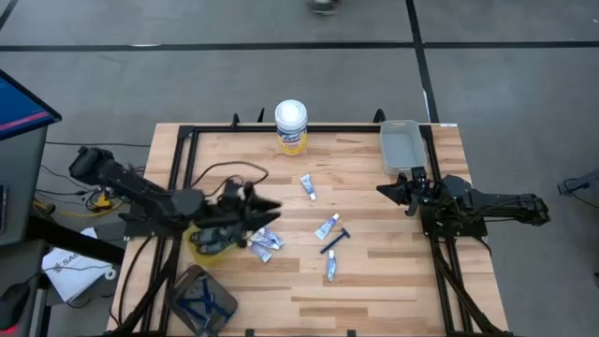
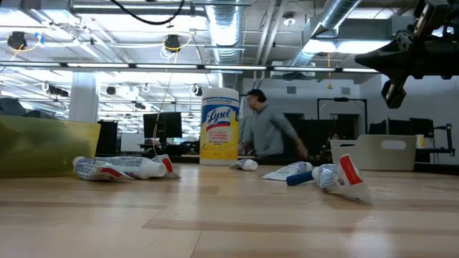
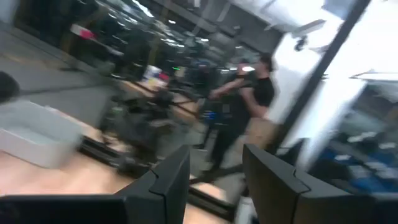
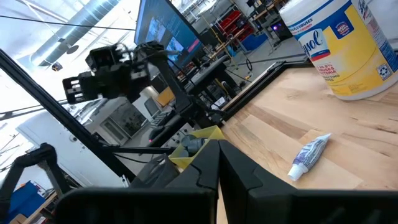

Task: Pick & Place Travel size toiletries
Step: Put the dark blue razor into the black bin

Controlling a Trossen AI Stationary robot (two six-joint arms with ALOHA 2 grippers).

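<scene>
Travel size toiletries lie loose on the wooden table: white tubes with blue print (image 1: 265,241), (image 1: 308,186), (image 1: 328,226), (image 1: 330,269) and a dark blue razor (image 1: 335,240). In the low view the tubes (image 2: 122,168), (image 2: 341,175) lie flat on the boards. My left gripper (image 1: 270,208) hangs above the table's left part, over the tubes beside a yellow bin (image 1: 201,247). It is open, and nothing shows between its fingers (image 3: 171,180). My right gripper (image 1: 388,190) waits shut at the right, its fingers (image 4: 217,165) closed on nothing.
A tall white canister with a yellow label (image 1: 291,126) stands at the far edge. A clear bin (image 1: 401,145) sits at the far right. A dark container (image 1: 201,300) holding blue items sits at the near left. A person (image 2: 269,129) moves behind the table.
</scene>
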